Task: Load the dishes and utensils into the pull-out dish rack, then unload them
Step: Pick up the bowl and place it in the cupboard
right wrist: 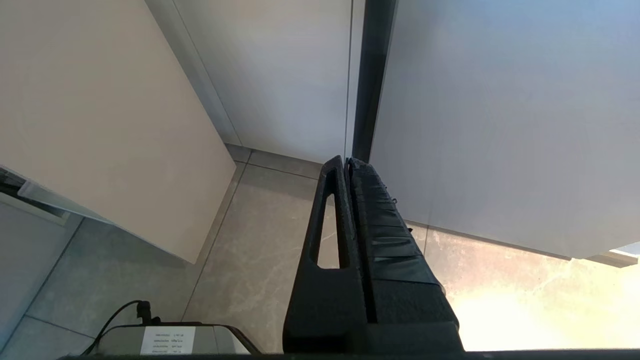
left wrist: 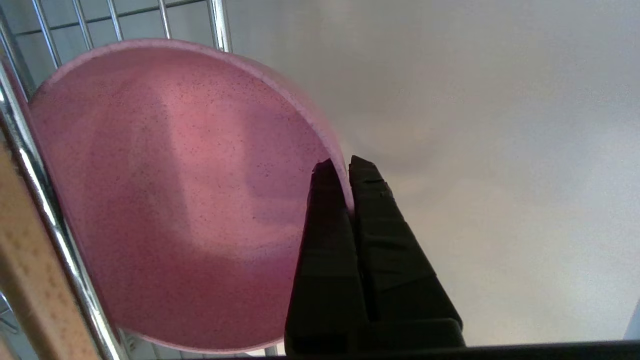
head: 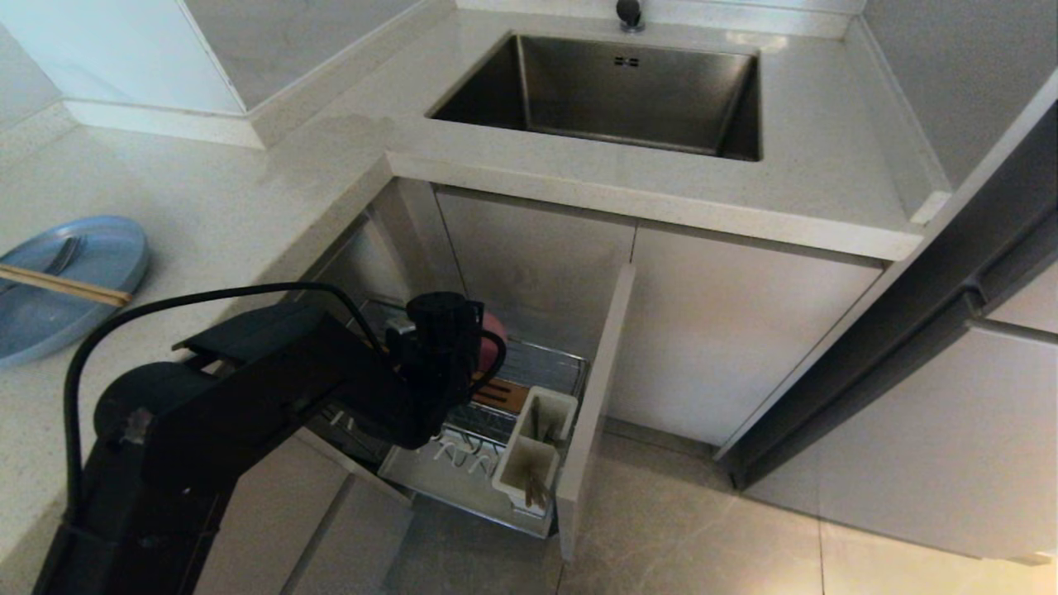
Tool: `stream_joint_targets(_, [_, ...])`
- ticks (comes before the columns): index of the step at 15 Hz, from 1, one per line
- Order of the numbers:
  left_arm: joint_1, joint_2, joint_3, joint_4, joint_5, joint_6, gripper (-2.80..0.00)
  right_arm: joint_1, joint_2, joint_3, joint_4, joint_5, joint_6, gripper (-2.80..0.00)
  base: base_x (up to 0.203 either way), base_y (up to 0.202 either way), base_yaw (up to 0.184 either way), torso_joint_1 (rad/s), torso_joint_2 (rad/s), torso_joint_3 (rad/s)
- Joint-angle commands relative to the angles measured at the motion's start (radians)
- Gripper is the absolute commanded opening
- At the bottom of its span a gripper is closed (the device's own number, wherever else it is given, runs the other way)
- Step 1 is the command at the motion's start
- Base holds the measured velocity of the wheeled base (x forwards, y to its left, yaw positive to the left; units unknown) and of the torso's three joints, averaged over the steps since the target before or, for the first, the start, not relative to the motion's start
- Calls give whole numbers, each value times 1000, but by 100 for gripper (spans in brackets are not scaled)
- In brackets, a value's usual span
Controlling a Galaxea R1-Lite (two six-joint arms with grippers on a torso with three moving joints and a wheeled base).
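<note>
pink bowl on edge in rack, blue plate on counter

The head camera looks steeply down from above the counter onto the sink and the pulled-out rack below. The left wrist camera sits just behind the left gripper, very near the pink bowl at its jaws; both views share bowl and rack wires. The right wrist camera faces floor and cabinet fronts beyond the right gripper.
</note>
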Motion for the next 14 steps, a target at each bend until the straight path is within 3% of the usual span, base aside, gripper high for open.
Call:
stream_joint_targets(1, [-4, -4, -4, -4, 2, -9, -128, 1, -1, 0, 0, 0, 0, -280, 0, 0, 0, 0, 0, 0])
stream_joint_targets(2, [-4, -4, -4, -4, 3, -9, 0, 0, -1, 0, 0, 0, 0, -280, 0, 0, 0, 0, 0, 0])
stream_joint_targets(14, [-4, -84, 28, 82, 3, -11, 0, 0, -1, 0, 0, 0, 0, -280, 0, 0, 0, 0, 0, 0])
